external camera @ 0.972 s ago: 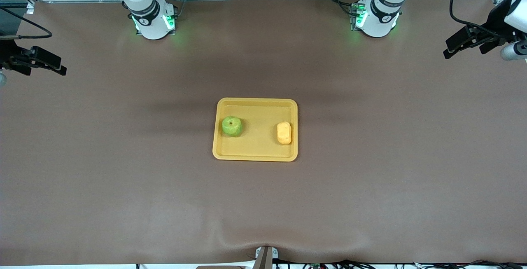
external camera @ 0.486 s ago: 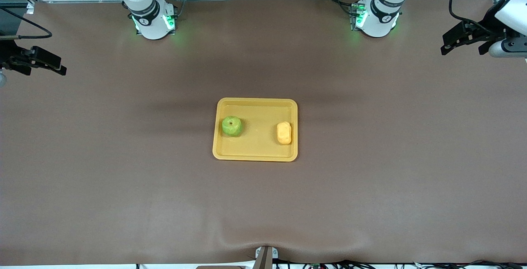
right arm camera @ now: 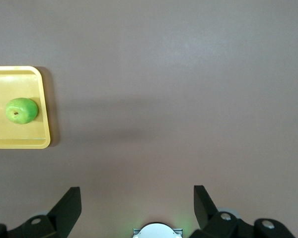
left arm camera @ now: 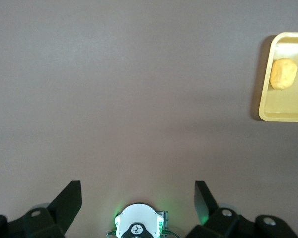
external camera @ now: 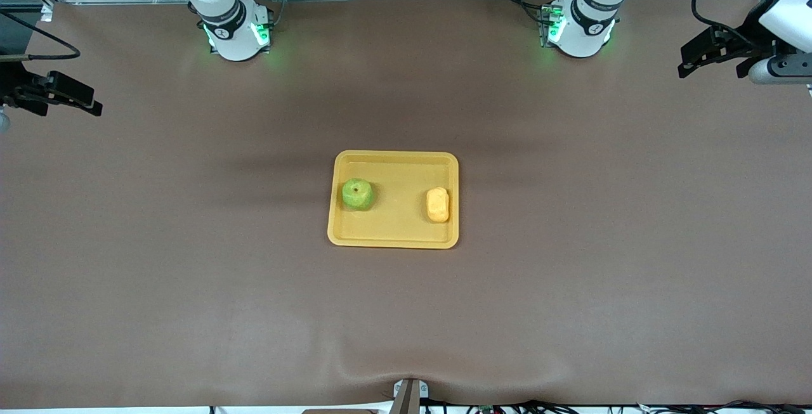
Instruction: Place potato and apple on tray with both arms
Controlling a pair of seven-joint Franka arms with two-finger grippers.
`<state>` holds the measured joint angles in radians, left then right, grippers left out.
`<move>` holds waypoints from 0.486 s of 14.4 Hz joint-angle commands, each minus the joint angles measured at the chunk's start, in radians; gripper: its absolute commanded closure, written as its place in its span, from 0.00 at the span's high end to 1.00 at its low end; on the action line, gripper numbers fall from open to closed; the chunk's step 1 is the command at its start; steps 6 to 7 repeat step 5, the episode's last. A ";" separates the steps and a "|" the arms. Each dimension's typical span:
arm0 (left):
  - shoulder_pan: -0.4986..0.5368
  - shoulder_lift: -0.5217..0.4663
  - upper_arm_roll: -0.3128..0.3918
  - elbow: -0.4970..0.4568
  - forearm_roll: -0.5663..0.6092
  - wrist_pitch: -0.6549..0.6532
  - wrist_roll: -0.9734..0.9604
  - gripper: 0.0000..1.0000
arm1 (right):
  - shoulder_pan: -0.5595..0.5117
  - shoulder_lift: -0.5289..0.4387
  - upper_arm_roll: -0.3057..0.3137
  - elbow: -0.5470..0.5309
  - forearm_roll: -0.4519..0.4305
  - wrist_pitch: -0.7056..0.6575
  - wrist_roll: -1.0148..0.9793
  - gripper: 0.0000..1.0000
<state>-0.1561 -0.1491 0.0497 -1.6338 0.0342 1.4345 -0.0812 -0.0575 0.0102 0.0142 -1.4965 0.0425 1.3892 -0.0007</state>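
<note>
While grippers gape, round apple (external camera: 358, 194) dents tray (external camera: 392, 235).

Brown counter (external camera: 571, 262) is being occupied mid-surface by the yellow-orange tray (external camera: 393, 236), the only item lying directly on it. Both robot bases are being carried at the counter's edge farthest from the front camera.

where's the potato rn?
The potato lies on the tray, at the end toward the left arm's side of the table, apart from the apple at the tray's other end.
</note>
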 commanded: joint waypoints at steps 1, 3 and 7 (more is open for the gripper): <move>0.003 0.023 0.001 0.046 0.019 -0.028 0.017 1.00 | -0.011 0.001 0.007 0.004 -0.007 -0.009 0.011 1.00; 0.003 0.032 0.002 0.066 0.019 -0.028 0.017 1.00 | -0.010 0.001 0.007 0.004 -0.007 -0.009 0.011 1.00; 0.004 0.034 0.004 0.078 0.019 -0.031 0.018 1.00 | -0.010 0.001 0.007 0.004 -0.007 -0.009 0.011 1.00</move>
